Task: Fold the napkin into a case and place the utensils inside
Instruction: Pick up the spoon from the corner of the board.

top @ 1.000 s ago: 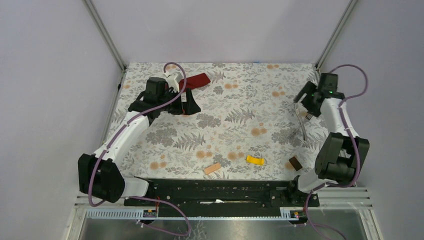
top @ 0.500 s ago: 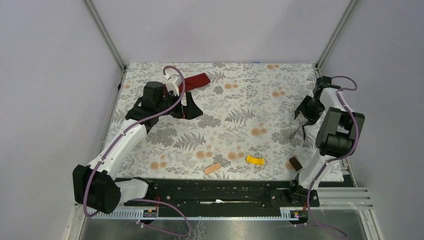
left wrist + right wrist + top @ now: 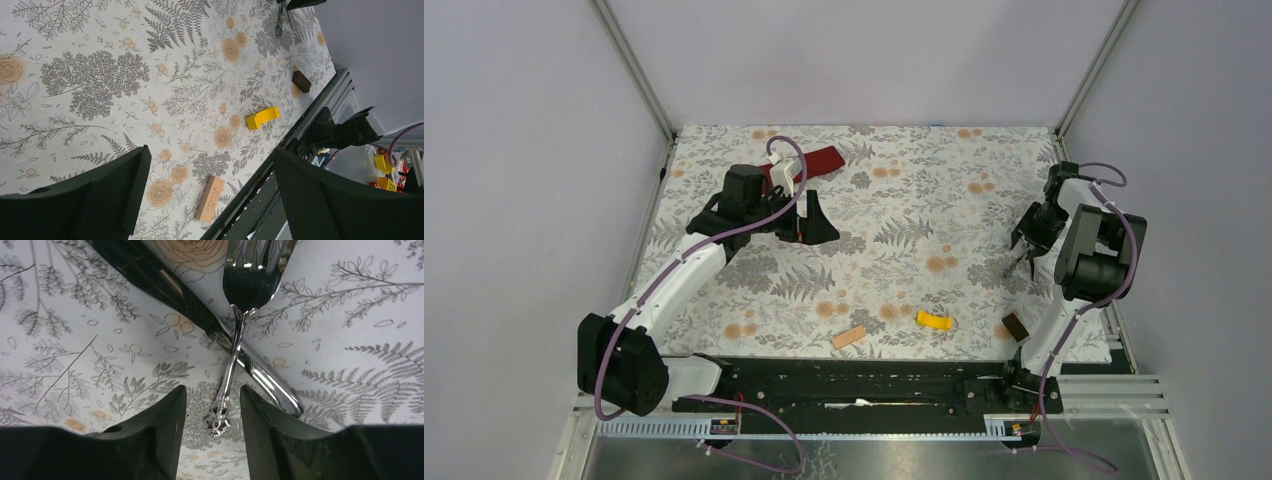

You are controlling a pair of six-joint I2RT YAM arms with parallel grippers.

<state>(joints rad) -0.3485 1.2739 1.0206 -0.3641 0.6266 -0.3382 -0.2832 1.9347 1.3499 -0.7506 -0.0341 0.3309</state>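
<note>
Straddling the handle end of the fork (image 3: 234, 347), the right hand (image 3: 212, 396) hangs low over the floral bench (image 3: 904, 200) near its right edge, fingers part-spread and clear of the metal on both sides. The fork lies crossed over the knife (image 3: 270, 384). Across the bench, the left hand (image 3: 209, 152) hovers spread wide and empty, just in front of the dark red napkin (image 3: 822, 159) lying near the far left corner.
</note>
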